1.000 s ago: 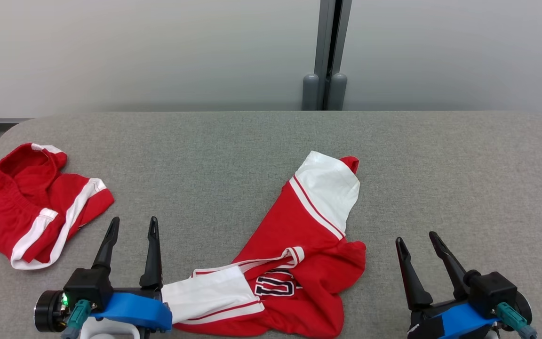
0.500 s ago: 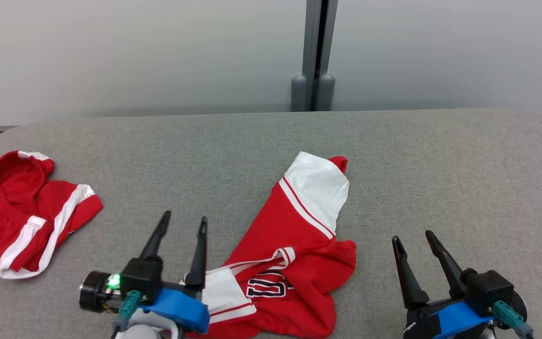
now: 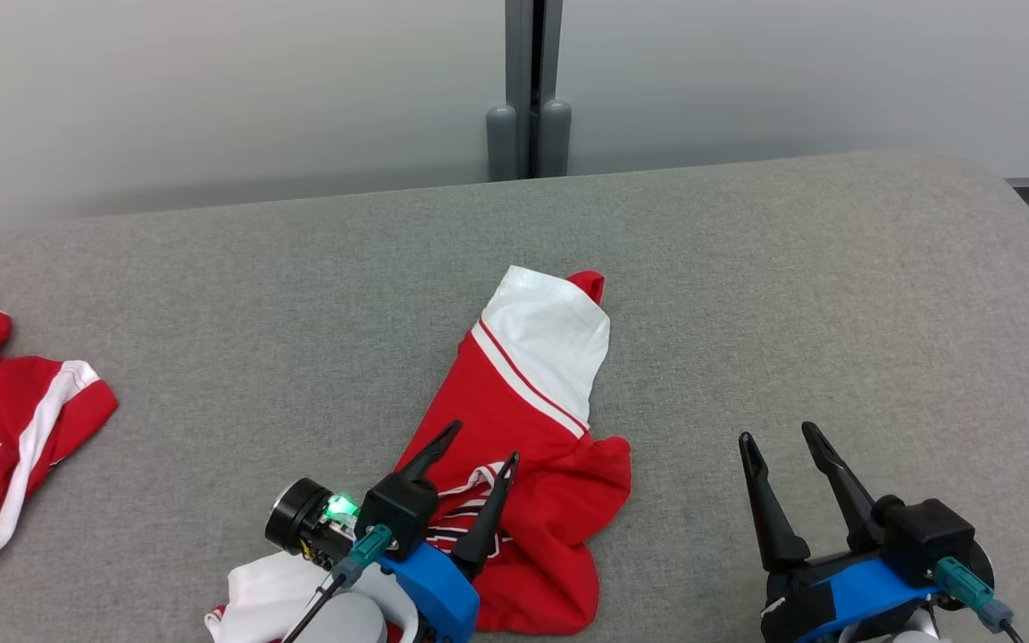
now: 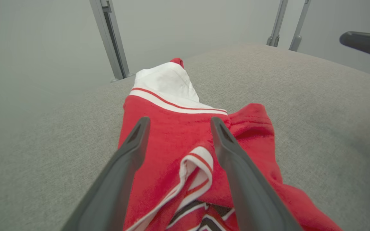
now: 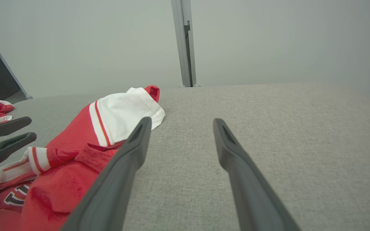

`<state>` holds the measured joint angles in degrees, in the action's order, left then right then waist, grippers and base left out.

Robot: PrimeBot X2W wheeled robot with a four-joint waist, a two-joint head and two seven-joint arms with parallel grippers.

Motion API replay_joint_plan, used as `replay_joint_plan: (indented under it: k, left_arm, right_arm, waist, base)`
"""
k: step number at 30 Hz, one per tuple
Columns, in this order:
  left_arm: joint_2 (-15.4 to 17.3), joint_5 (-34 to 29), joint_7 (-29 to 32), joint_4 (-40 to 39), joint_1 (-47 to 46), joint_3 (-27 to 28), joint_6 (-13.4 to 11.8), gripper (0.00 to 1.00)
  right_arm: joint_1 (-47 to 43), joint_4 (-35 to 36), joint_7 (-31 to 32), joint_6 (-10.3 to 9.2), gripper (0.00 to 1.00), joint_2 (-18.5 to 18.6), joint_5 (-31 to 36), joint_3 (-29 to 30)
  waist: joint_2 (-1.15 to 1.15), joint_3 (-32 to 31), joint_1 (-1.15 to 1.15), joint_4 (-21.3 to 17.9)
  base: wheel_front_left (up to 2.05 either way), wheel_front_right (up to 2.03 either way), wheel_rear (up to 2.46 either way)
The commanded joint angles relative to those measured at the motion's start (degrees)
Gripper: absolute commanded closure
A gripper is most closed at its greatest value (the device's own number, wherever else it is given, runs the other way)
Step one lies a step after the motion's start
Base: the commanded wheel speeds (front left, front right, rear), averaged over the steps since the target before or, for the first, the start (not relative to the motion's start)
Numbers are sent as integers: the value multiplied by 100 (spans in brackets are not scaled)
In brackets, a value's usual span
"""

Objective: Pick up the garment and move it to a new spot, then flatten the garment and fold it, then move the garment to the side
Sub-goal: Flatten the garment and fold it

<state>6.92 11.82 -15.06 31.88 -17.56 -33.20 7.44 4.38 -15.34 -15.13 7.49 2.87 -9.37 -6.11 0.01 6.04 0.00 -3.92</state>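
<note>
Head view: red-and-white garment (image 3: 528, 384) is lying crumpled on the grey surface (image 3: 791, 268), near its front edge | left gripper (image 3: 484, 441) is sitting over the garment's red part, fingers spread, grasping nothing | right gripper (image 3: 775, 432) is standing released, to the garment's right, apart from it | second red garment (image 3: 5, 420) is lying far left

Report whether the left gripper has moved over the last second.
Yes. The left gripper has swung toward the robot's right: formerly left of the red jersey, it now hangs open above the jersey's middle.
</note>
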Motion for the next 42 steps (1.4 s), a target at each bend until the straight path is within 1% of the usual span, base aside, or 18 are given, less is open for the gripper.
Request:
replay_joint_plan:
  k: [1, 6, 12, 13, 14, 15, 19, 23, 28, 34, 37, 42]
  left_arm:
    - [25, 48, -17, 79, -133, -65, 2, 0]
    - [71, 293, -17, 588, -357, -425, 3, 0]
    - [93, 496, -17, 1113, -527, -707, 3, 0]
    - [84, 535, -17, 1167, -578, -756, 3, 37]
    - [78, 566, -17, 1209, -631, -795, 3, 60]
    - [66, 605, -17, 1251, -657, -860, 3, 100]
    - [70, 714, -17, 1340, -819, -1023, 3, 100]
    - [153, 816, -18, 1072, -1019, -846, 3, 100]
    - [436, 858, -18, 654, -1348, -319, 0, 100]
    - [863, 884, -17, 480, -1784, 401, -59, 100]
    - [1019, 944, -17, 583, -1918, 753, -71, 100]
    - [1129, 985, -17, 959, -1929, 1205, -110, 100]
  right_arm:
    - [55, 6, -3, 1, 0, 6, -23, 19]
    - [88, 33, -3, 1, 0, 5, -33, 56]
    - [137, 59, -3, 1, 0, 5, -48, 48]
    - [140, 61, -3, 1, 0, 4, -57, 46]
    - [148, 67, -3, 1, 0, 5, -61, 54]
    - [155, 72, -3, 1, 0, 5, -66, 62]
    - [137, 80, -3, 1, 0, 5, -70, 113]
    - [109, 102, -3, 1, 0, 5, -94, 178]
    - [142, 127, -3, 1, 0, 6, -91, 195]
    - [289, 123, -3, 1, 0, 7, -93, 169]
    - [347, 98, -3, 1, 0, 7, -81, 195]
    - [399, 50, -3, 1, 0, 7, -94, 226]
  waist:
    - [-1, 19, 0, -25]
    - [-1, 133, 0, -137]
    - [-1, 233, 0, -224]
    - [-1, 248, 0, -233]
    - [-1, 259, 0, -238]
    - [-1, 266, 0, -239]
    - [-1, 265, 0, -204]
    - [-1, 264, 0, -112]
    - [-1, 299, 0, -20]
    - [-1, 458, 0, -121]
    - [-1, 539, 0, -221]
    - [-1, 658, 0, -394]
  base:
    - [0, 0, 0]
    - [0, 0, 0]
    - [0, 0, 0]
    - [0, 0, 0]
    - [0, 0, 0]
    - [0, 0, 0]
    - [0, 0, 0]
    - [0, 0, 0]
    - [0, 0, 0]
    - [0, 0, 0]
    - [0, 0, 0]
    - [0, 0, 0]
